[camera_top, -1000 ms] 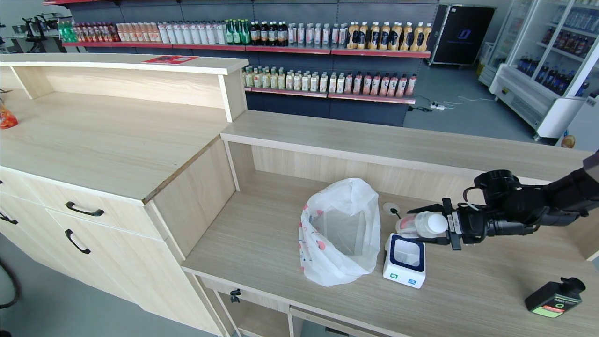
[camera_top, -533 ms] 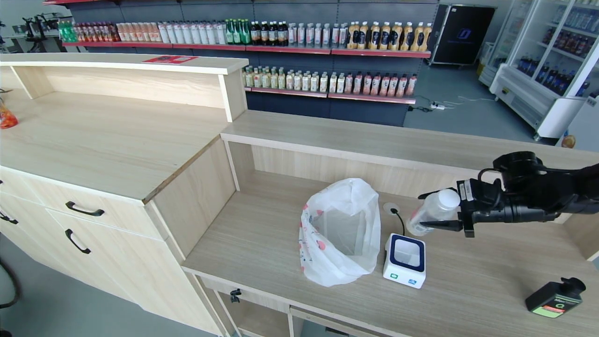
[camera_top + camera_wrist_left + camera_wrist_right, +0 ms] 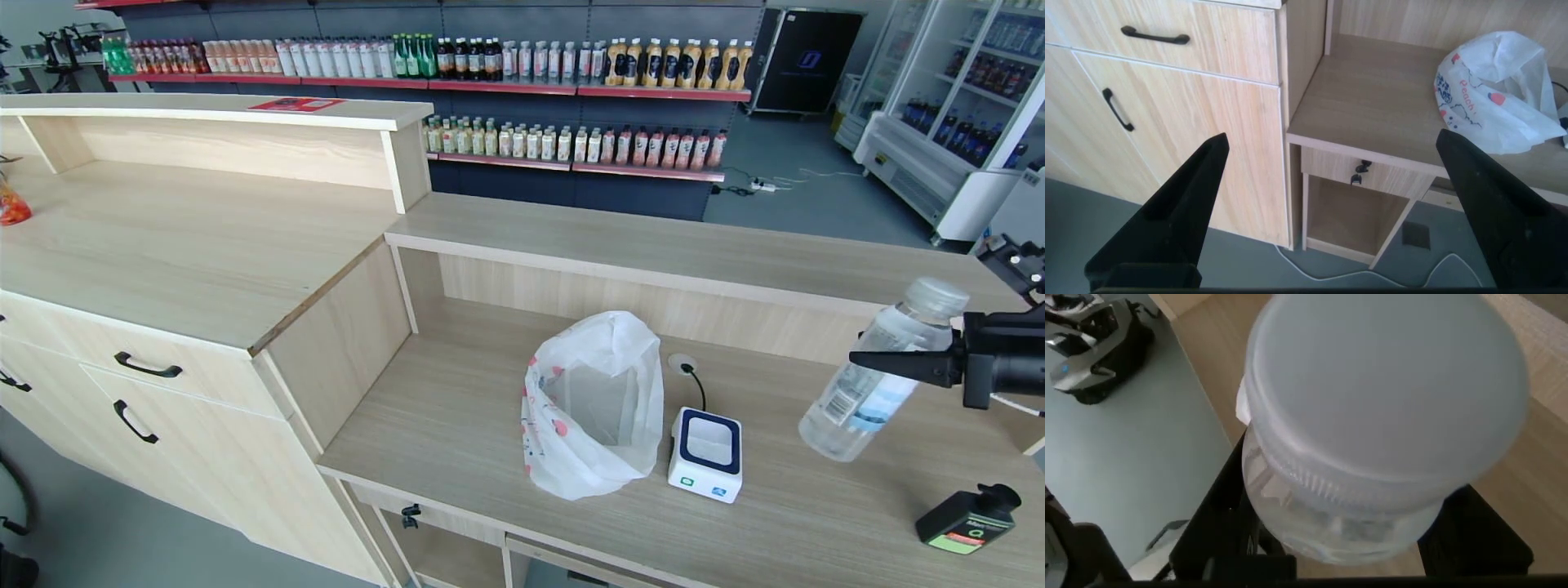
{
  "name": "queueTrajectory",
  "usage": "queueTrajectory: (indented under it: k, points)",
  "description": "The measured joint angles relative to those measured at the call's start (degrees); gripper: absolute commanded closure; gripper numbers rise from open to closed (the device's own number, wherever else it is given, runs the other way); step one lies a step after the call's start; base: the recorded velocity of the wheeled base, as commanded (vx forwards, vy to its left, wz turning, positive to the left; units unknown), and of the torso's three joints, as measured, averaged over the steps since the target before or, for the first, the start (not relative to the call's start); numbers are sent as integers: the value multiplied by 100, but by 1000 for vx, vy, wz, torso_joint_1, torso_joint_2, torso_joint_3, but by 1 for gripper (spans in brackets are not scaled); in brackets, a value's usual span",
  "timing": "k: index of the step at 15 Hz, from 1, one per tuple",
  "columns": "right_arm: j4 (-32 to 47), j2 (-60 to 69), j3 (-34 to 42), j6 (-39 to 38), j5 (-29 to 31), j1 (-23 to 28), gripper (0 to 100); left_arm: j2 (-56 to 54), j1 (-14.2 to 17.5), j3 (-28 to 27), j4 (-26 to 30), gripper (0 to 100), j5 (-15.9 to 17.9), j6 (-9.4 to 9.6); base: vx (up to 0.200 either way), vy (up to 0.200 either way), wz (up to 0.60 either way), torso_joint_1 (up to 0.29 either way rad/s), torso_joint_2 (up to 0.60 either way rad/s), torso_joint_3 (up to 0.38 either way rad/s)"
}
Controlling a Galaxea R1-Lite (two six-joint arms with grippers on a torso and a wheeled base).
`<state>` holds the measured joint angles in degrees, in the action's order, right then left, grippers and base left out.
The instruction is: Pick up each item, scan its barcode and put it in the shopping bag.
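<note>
My right gripper [image 3: 894, 361] is shut on a clear water bottle [image 3: 873, 384] with a white cap and a pale label. The bottle hangs tilted, cap up, above the right end of the lower counter, well to the right of the scanner [image 3: 706, 454]. In the right wrist view the bottle cap [image 3: 1384, 400] sits between the black fingers [image 3: 1212, 535]. The white shopping bag [image 3: 594, 404] with red marks stands open just left of the scanner. My left gripper [image 3: 1331, 220] is open, low beside the cabinet, with the shopping bag [image 3: 1498, 90] farther off.
A black pump bottle [image 3: 968, 519] lies on the counter [image 3: 457, 425] at the front right. A raised ledge [image 3: 653, 245] runs behind the counter, and a higher counter with drawers [image 3: 147, 366] stands to the left. An orange packet [image 3: 10, 206] lies at its far left.
My right gripper has carried the bottle from just above the scanner up and to the right, and turned it from lying nearly flat to cap-up.
</note>
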<state>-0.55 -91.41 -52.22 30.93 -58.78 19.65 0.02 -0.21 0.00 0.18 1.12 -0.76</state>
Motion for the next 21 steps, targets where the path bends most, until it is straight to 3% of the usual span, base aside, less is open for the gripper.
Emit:
queueTrajectory:
  k: [4,8,12,16,21]
  points:
    - [9,662,262,-1185,1108,61,100,-2,5,0,0,0,0,-2,0,0,0,0,0,0]
    - [-190,802,138,-1429,2515,-277,100,0,5,0,0,0,2,-2,0,0,0,0,0,0]
    - [-1357,800,308,-1635,3922,-1012,100,0,0,0,0,0,0,0,0,0,0,0,0,0]
    - [-2928,550,744,-1643,6327,-1938,100,-2,2,0,0,0,0,0,0,0,0,0,0,0]
    - [-3429,54,956,-1730,6527,-2361,100,0,2,0,0,0,0,0,0,0,240,1,0,1]
